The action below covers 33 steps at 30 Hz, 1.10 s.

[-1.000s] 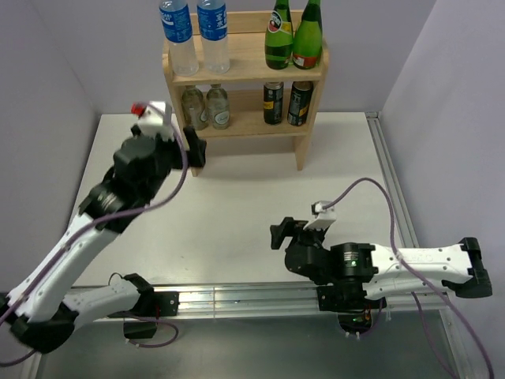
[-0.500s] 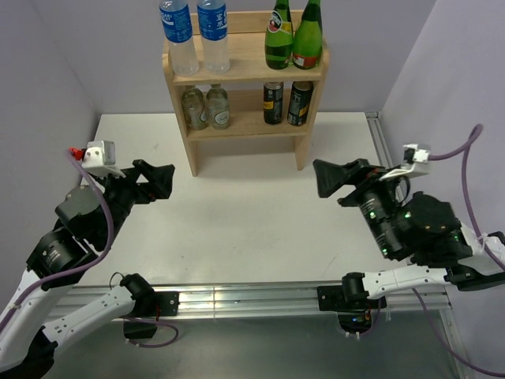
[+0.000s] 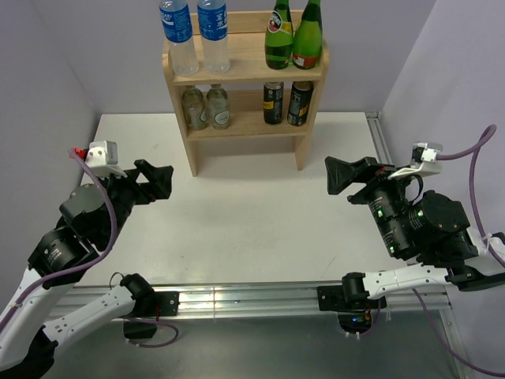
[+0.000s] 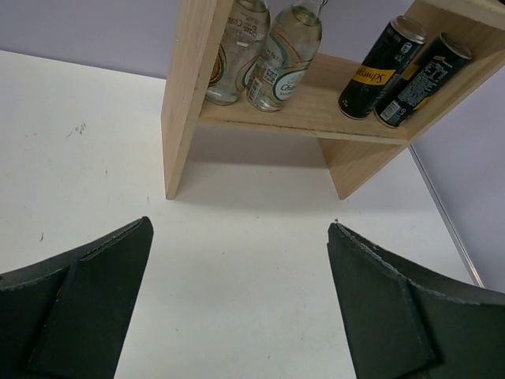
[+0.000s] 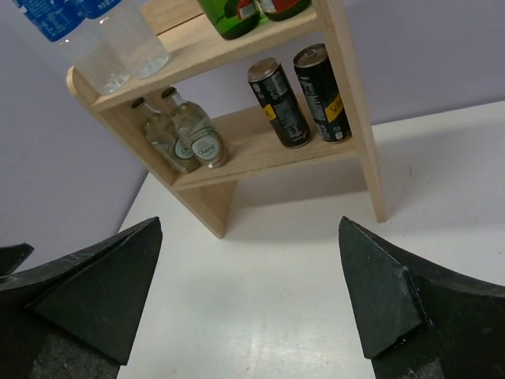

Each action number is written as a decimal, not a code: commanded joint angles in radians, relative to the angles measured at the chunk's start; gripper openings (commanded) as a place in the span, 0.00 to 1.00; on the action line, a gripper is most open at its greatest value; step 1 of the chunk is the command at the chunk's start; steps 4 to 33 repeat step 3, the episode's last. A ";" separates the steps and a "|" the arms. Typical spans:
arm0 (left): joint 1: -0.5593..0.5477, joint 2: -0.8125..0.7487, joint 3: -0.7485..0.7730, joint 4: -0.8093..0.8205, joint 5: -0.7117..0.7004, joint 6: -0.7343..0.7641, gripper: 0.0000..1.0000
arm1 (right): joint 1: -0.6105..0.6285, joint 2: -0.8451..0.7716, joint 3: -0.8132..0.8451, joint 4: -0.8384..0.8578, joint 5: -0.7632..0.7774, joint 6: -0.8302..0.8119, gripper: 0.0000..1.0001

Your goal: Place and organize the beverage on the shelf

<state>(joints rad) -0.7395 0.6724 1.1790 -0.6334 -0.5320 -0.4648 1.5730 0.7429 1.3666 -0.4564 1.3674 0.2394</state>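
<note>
Shelf (image 3: 246,129) of pale, smooth wood stands at the table's far edge, well beyond both arms. Nearest us, our left gripper (image 3: 161,181) and right gripper (image 3: 338,177) hang above the matte white table (image 3: 252,225), their black wedge-shaped fingers spread wide, holding nothing. On the shelf's lower tier we see 2 clear glass bottles (image 3: 218,108) and 2 black cans (image 3: 274,103). On top stand 2 plastic water bottles (image 3: 215,43) and 2 green glass bottles (image 3: 278,43).

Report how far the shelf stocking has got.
Done: water bottles and green bottles on top of the shelf, clear bottles and black cans below, paired. In hand: nothing; left gripper and right gripper are open, empty. Left: no loose drink shows, so it looks finished.
</note>
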 commanded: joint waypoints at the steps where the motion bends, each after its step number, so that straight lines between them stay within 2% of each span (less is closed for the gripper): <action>1: -0.004 0.004 0.044 0.005 -0.020 0.018 0.99 | 0.007 -0.004 -0.008 0.034 0.042 -0.029 1.00; 33: -0.004 0.006 0.054 -0.003 -0.028 0.023 0.99 | 0.007 0.004 -0.003 0.010 0.055 -0.017 1.00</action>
